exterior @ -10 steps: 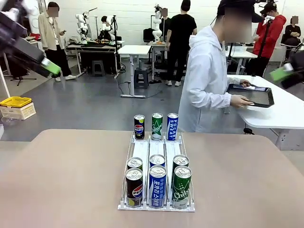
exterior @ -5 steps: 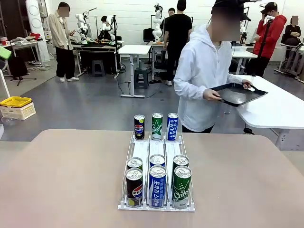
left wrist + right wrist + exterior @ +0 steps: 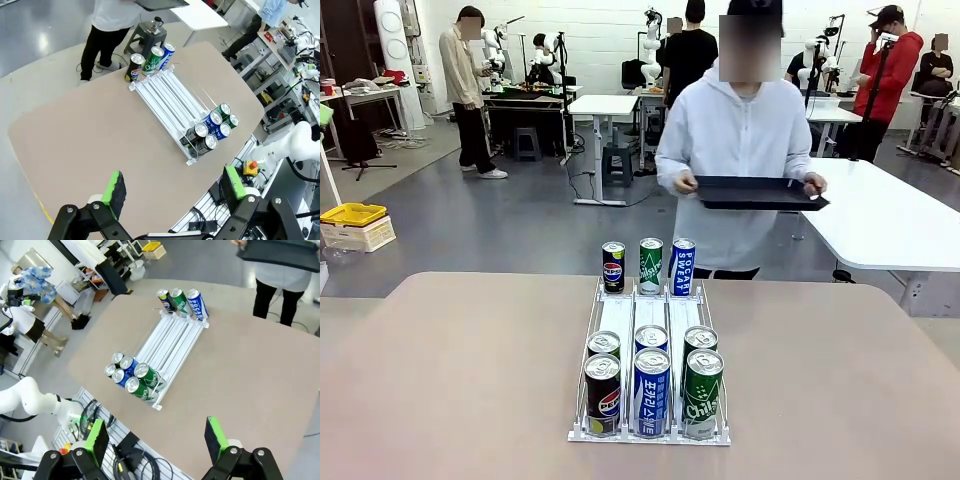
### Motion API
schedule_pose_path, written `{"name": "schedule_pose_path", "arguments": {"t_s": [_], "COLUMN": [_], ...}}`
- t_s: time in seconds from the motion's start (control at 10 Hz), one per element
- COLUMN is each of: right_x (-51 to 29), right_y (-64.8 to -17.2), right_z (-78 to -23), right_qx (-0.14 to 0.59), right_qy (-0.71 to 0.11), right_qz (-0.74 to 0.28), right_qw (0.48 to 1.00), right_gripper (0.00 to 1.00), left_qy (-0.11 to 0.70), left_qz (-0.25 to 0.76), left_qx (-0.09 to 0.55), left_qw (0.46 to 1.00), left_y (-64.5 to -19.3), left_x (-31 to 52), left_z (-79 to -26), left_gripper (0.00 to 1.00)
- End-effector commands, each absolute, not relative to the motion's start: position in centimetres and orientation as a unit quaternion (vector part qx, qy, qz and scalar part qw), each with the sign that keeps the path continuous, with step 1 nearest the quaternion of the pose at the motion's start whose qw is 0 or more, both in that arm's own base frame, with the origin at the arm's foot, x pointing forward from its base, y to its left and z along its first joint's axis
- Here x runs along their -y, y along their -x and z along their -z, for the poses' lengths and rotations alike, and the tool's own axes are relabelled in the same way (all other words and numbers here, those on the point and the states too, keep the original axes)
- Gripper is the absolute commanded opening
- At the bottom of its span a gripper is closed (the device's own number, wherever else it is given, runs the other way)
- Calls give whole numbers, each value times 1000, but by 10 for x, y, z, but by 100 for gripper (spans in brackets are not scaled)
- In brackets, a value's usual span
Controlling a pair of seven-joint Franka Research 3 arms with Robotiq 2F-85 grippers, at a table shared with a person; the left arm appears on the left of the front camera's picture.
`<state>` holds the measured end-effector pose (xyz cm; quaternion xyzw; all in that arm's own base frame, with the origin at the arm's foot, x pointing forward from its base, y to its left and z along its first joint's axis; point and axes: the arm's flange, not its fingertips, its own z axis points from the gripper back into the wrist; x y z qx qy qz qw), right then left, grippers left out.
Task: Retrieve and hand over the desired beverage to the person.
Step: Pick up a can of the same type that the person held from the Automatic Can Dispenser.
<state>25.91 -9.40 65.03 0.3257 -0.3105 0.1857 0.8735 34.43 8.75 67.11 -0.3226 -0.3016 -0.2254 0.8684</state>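
The beverages are cans in a white wire rack (image 3: 650, 312) at the middle of the tan table. At its far end stand a Pepsi can (image 3: 612, 267), a green can (image 3: 650, 265) and a blue Pocari Sweat can (image 3: 683, 267). At the near end are two rows: Pepsi (image 3: 603, 395), Pocari (image 3: 651, 392), green (image 3: 702, 393). The person (image 3: 740, 130) in a white hooded jacket faces the table's far edge, both hands holding a black tray (image 3: 760, 192). My left gripper (image 3: 174, 189) and right gripper (image 3: 156, 437) hang open and empty high above the table, well away from the rack (image 3: 170, 100) (image 3: 170, 342).
A white table (image 3: 900, 220) stands behind the person at the right. A yellow box (image 3: 355, 215) sits on the floor at the far left. Other people stand farther back. The tan table (image 3: 440, 380) is bare on both sides of the rack.
The person has lifted the black tray off the white side table and turned to face my table. Both grippers have moved sideways out of the front view's upper corners.
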Motion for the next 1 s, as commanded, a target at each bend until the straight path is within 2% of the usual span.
{"name": "schedule_pose_path", "arguments": {"t_s": [0.0,0.9], "right_x": [93,93], "right_y": [-260,-260], "right_z": [-650,-650], "right_qx": [309,309], "right_qy": [-331,-331], "right_qz": [-191,-191], "right_qw": [871,871], "right_gripper": [100,100], "left_qy": [329,329], "left_qz": [230,230], "left_qx": [307,307], "left_qw": [863,863], "left_y": [-345,-345], "left_x": [-88,-88], "left_z": [-673,-673], "left_gripper": [100,100]}}
